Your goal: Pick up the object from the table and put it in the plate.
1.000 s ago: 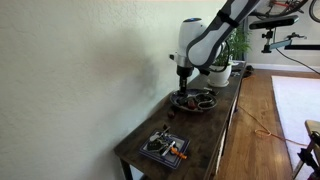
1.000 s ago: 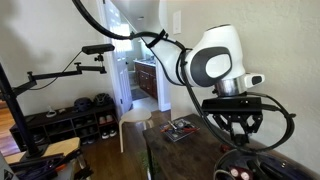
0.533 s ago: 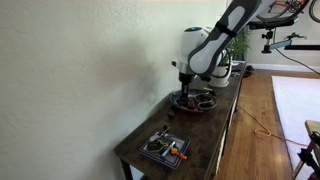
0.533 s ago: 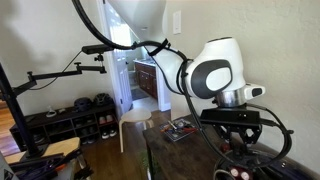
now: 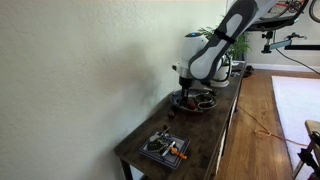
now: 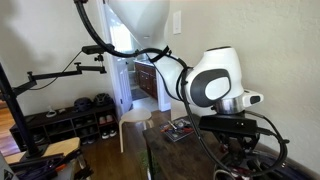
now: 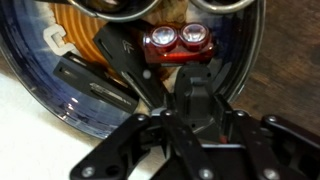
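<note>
My gripper (image 7: 198, 100) is shut on the small dark object (image 7: 198, 92), held between the two fingers low over the round dark plate (image 7: 40, 85). The plate also holds a red two-lens piece (image 7: 177, 41), black parts and something orange. In an exterior view the gripper (image 5: 184, 86) hangs just above the plate (image 5: 203, 104) on the long brown table (image 5: 215, 125). In an exterior view the gripper (image 6: 238, 160) is at the bottom edge, and the plate is mostly cut off there.
A square dark tray (image 5: 164, 148) with an orange-handled piece sits near the table's end; it also shows in an exterior view (image 6: 182, 128). A potted plant (image 5: 221, 70) stands behind the plate. The wall runs along one long side of the table.
The arm has come down towards the plate with the gripper still shut; in both exterior views the wrist sits lower than one second ago.
</note>
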